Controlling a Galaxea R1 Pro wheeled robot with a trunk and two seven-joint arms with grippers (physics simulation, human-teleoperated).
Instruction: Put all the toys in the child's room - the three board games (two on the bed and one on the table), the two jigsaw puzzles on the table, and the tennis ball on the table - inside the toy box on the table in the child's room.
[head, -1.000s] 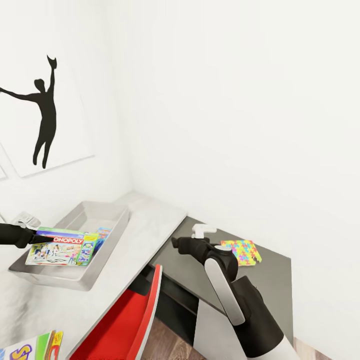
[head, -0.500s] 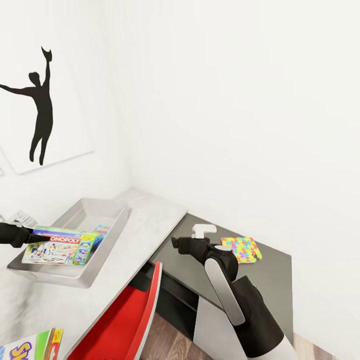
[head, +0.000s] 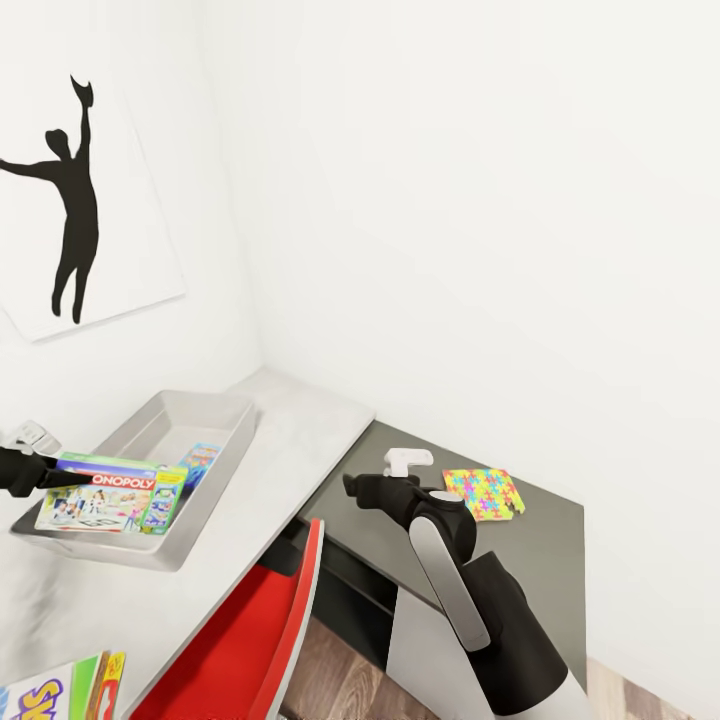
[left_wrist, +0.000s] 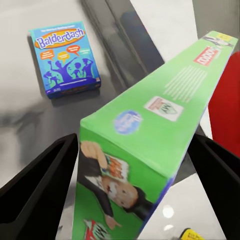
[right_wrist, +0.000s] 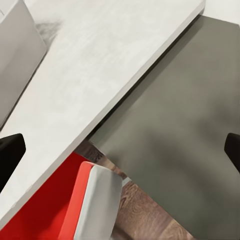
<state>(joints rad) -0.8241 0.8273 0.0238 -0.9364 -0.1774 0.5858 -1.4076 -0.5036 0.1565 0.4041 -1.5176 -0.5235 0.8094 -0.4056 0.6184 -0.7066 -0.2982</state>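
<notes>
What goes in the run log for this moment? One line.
left gripper: shut on Monopoly carton, over toy box | Balderdash carton: in box | right gripper: open, empty

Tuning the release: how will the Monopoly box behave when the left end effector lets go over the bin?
The Monopoly box looks like a stiff, flat carton, so probably no flopping. It hangs over the toy box, gripped at one end by the left end effector, so the free end may drop first. It may land partly on the Balderdash carton and rest tilted.

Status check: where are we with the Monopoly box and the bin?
Left end effector shut on Monopoly box, over toy box. Balderdash already inside. Right end effector open, idle above dark shelf. Jigsaw puzzle unpicked.
</notes>
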